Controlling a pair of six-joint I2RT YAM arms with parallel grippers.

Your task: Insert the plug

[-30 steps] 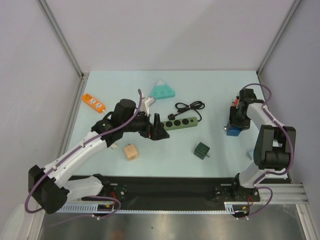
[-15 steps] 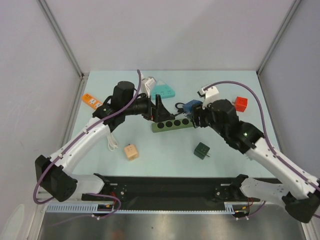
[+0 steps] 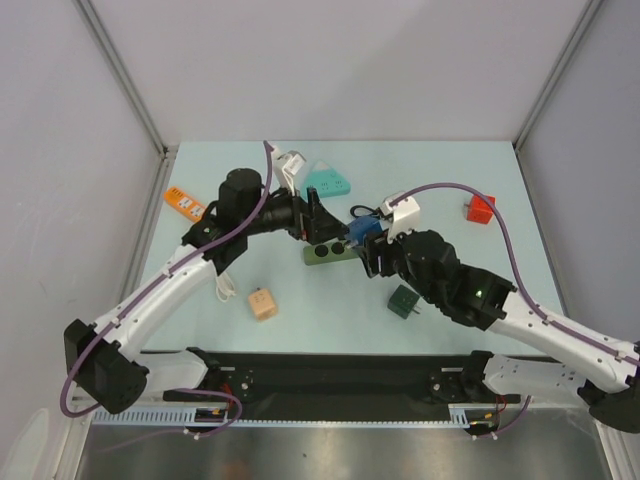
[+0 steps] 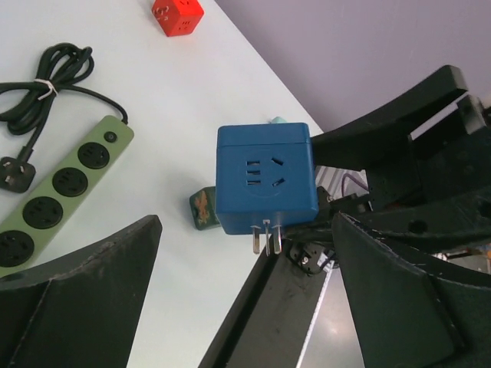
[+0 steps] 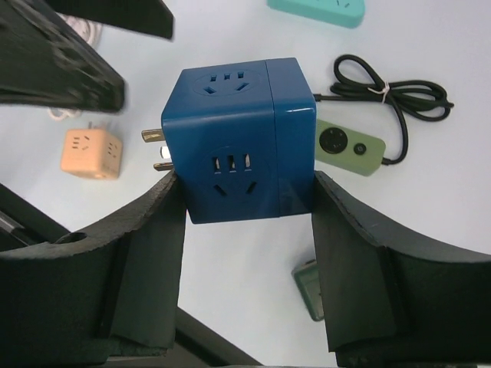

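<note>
The plug is a blue cube adapter (image 5: 238, 153) with metal prongs on one side, and my right gripper (image 5: 245, 184) is shut on it, one finger on each flank. It hangs above the table at centre (image 3: 360, 229), over the right end of the green power strip (image 3: 328, 253). In the left wrist view the blue cube (image 4: 265, 184) floats between my left gripper's spread fingers (image 4: 245, 230) without touching them. The left gripper (image 3: 315, 222) is open, just left of the cube, over the strip. The strip's round sockets (image 4: 54, 192) and coiled black cord show there.
A red cube (image 3: 480, 209) lies at the far right and a dark green cube (image 3: 404, 300) sits in front of centre. A peach cube (image 3: 262, 303), an orange strip (image 3: 187, 204) and a teal triangular adapter (image 3: 327, 181) lie to the left and back.
My right arm lifted the blue cube from the far right and swung it to the centre, above the green strip. My left gripper opened wider and shifted slightly back.
</note>
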